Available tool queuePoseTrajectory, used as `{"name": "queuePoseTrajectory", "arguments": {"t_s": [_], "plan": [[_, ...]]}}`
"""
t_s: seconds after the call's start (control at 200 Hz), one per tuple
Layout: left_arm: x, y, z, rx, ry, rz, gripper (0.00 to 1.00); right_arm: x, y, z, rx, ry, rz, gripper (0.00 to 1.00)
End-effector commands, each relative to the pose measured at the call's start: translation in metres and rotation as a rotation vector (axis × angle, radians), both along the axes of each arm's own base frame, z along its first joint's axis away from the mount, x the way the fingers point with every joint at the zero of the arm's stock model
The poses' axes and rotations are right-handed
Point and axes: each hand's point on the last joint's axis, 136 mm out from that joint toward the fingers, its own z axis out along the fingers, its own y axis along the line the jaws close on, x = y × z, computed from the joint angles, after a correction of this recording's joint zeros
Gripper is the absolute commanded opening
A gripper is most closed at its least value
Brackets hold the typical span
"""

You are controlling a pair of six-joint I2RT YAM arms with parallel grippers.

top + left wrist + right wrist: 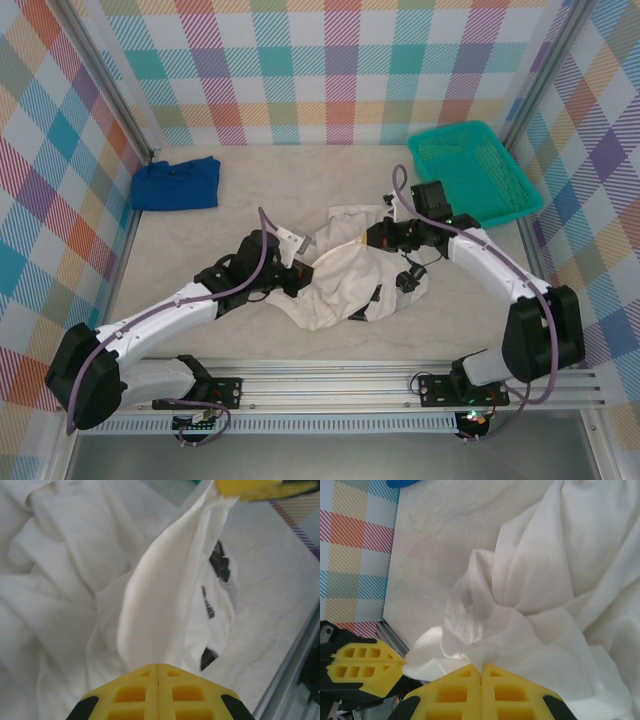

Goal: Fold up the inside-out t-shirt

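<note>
The inside-out t-shirt (345,285) lies crumpled at the centre of the pale table (240,200). The left gripper (158,670) is clenched on one end of a raised ridge of its fabric, and the right gripper (481,669) pinches the other end, close by. The cotton looks light, limp and quick to bunch, so hems or shoulder seams seem the better holds. A blue garment (177,183) sits at ten o'clock and a teal basket (475,172) at two, within plaid walls (320,60).
</note>
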Motion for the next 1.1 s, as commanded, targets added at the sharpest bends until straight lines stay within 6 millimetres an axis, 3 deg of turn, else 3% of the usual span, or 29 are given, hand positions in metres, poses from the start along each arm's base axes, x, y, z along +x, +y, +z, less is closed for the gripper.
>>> {"name": "queuePoseTrajectory", "arguments": {"t_s": [0.0,0.115,0.285,0.55,0.715,0.845,1.095], "plan": [[0.011,0.020,-0.010,-0.016,0.015,0.137,0.00,0.024,0.021,0.015,0.062,-0.024,0.002,0.00],[0.019,0.033,-0.020,-0.028,0.046,0.213,0.00,0.037,0.035,0.001,0.051,0.003,0.020,0.00],[0.030,0.027,-0.029,-0.017,0.086,0.222,0.00,0.049,0.043,-0.013,0.044,0.021,0.030,0.00],[0.032,0.022,-0.039,-0.075,0.199,0.290,0.40,0.048,0.043,-0.020,0.030,0.025,0.035,0.00],[0.029,0.022,-0.051,-0.113,0.262,0.334,0.52,0.047,0.043,-0.020,0.027,0.022,0.041,0.00],[0.032,0.024,-0.058,-0.114,0.285,0.375,0.56,0.046,0.044,-0.019,0.031,0.018,0.046,0.00],[0.041,0.019,-0.071,-0.088,0.336,0.406,0.55,0.045,0.043,-0.020,0.030,0.018,0.047,0.00]]}}
